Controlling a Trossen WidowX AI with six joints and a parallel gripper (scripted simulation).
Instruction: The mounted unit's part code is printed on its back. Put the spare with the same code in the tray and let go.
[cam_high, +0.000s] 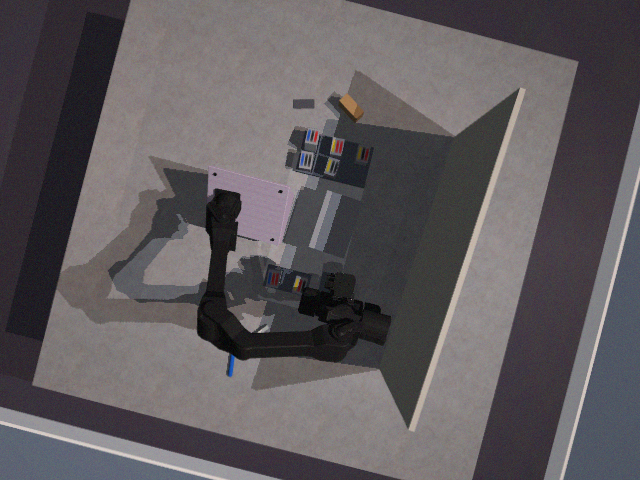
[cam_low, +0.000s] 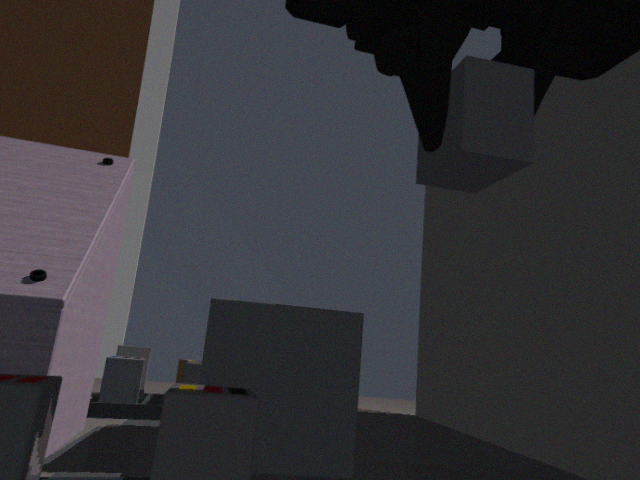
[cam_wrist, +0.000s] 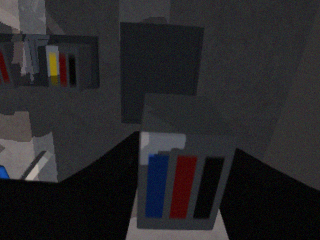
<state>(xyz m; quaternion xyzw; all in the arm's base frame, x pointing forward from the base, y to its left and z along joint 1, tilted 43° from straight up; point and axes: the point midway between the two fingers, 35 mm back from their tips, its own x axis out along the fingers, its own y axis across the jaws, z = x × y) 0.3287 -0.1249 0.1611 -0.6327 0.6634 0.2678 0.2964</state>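
My gripper (cam_low: 484, 126) (cam_wrist: 174, 141) is shut on a grey block (cam_low: 497, 105) (cam_wrist: 187, 192) with blue, red and black bars on its top. It holds the block in the air. The tray (cam_wrist: 161, 60) is a dark rectangle below, just beyond the block in the wrist view; the block overlaps its lower edge there. In the top view the arm hides the block and most of the tray. An upright grey panel (cam_high: 324, 221) (cam_low: 284, 382) stands between the two racks. I cannot make out the mounted unit's code.
Several barred spares sit in the far rack (cam_high: 350, 175). Two more, one with yellow, red and black bars (cam_high: 298, 284) (cam_low: 206, 434) (cam_wrist: 62, 67), sit left of the tray. A pink box (cam_high: 258, 206) (cam_low: 51, 217), a tall wall (cam_high: 454, 232), an orange block (cam_high: 351, 107) and a blue stick (cam_high: 231, 365) also show.
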